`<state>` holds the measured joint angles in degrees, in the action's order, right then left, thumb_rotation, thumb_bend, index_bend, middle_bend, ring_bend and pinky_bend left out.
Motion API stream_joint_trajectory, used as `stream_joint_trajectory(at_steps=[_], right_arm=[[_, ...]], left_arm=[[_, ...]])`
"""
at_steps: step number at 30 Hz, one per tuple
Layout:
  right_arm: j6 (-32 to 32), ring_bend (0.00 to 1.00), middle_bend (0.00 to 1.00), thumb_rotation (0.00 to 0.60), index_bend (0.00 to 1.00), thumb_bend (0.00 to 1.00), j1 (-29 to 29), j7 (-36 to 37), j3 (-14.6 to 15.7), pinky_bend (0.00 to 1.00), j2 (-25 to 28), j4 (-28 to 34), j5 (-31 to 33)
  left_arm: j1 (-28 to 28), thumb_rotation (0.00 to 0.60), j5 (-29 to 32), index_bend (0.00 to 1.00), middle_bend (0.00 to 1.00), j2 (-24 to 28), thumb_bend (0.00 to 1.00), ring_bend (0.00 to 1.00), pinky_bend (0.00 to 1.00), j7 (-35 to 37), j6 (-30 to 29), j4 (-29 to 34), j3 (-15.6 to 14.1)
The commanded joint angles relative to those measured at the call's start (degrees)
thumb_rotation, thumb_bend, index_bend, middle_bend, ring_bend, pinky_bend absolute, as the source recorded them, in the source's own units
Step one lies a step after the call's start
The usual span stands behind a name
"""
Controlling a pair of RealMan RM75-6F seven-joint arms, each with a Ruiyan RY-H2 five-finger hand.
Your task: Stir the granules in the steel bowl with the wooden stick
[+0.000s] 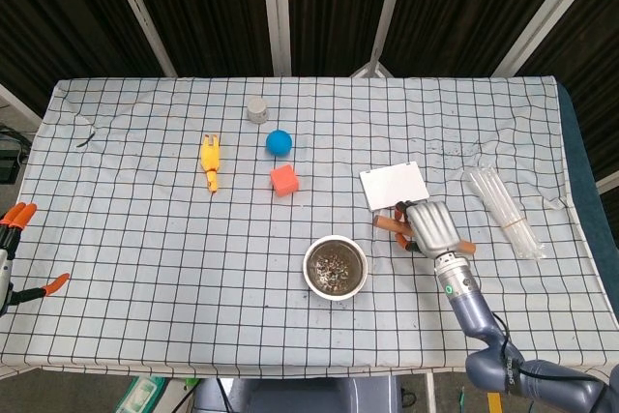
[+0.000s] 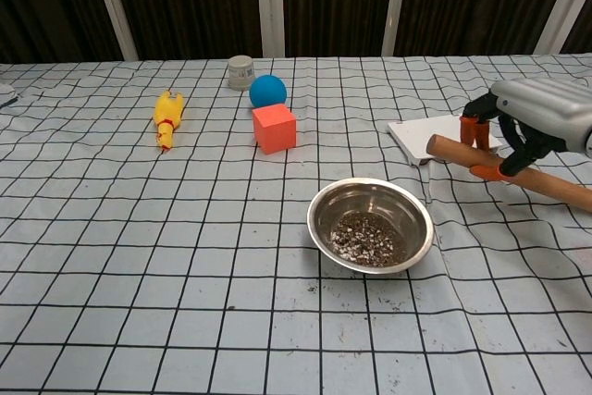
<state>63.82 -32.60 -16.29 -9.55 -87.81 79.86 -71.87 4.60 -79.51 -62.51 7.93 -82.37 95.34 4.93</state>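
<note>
The right robot hand (image 2: 518, 131) grips the brown wooden stick (image 2: 504, 173) partway along its length, orange-tipped fingers (image 2: 474, 130) wrapped over the top and under it. In the chest view the stick looks raised off the surface (image 2: 139, 256), its blunt near end pointing left toward the bowl and sitting higher than the far end; that tilt suggests a lift in hand, with the stick not yet turned downward for stirring. Holding it mid-shaft leaves a free length ahead of the fingers, which should be enough to reach into the bowl.

The round steel bowl (image 2: 370, 226) stands on the checked cloth just left of the stick's free end, apart from it. The grey-brown granules (image 2: 367, 238) lie in a loose heap on its bottom, and a few specks are scattered on the cloth in front.

The left robot hand (image 1: 17, 249) shows only at the far left edge of the head view, fingers apart and holding nothing, well away from the work.

A flat white card (image 2: 442, 137) lies directly behind the stick. An orange cube (image 2: 274, 128), a blue ball (image 2: 267, 91), a small grey cup (image 2: 240, 71) and a yellow rubber chicken (image 2: 166, 117) sit farther left, and a bundle of clear tubes (image 1: 503, 212) lies to the right. None of them is between stick and bowl.
</note>
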Motion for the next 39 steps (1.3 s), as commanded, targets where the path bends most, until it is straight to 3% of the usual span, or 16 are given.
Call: stream_joint_trajectory(at_steps=[1,26,29,32,39], right_arm=[[0.51,0.71,0.66,0.6,0.8,0.84,0.39,2.32,-0.76,0.72,1.11,1.59,-0.37],[6.06,0.73,0.68,0.6,0.82,0.84,4.51,24.42,-8.04,0.74,7.14,14.75,0.5],[7.08,0.73,0.68,0.6,0.82,0.84,5.04,26.95,-8.44,0.74,7.52,15.86,-0.48],[11.73,0.73,0.68,0.6,0.82,0.84,6.55,34.09,-9.37,0.74,5.94,16.85,-3.76],[16.67,0.73,0.68,0.6,0.82,0.84,7.77,43.39,-7.86,0.74,3.33,13.91,-10.45]], left_arm=[[-0.03,0.6,-0.05,0.0,0.0,-0.05,0.04,0.0,0.0,0.02,-0.07,-0.01,-0.01],[-0.24,0.6,-0.89,0.0,0.0,-0.54,0.04,0.0,0.0,-0.04,-1.03,-0.07,-0.1],[-0.32,0.6,-1.12,0.0,0.0,-0.64,0.04,0.0,0.0,0.04,-1.34,-0.12,-0.1],[-0.45,0.6,-1.42,0.0,0.0,-0.83,0.04,0.0,0.0,0.57,-1.74,-0.07,-0.09],[-0.61,0.6,-2.1,0.0,0.0,-0.98,0.04,0.0,0.0,1.35,-2.22,-0.19,-0.23]])
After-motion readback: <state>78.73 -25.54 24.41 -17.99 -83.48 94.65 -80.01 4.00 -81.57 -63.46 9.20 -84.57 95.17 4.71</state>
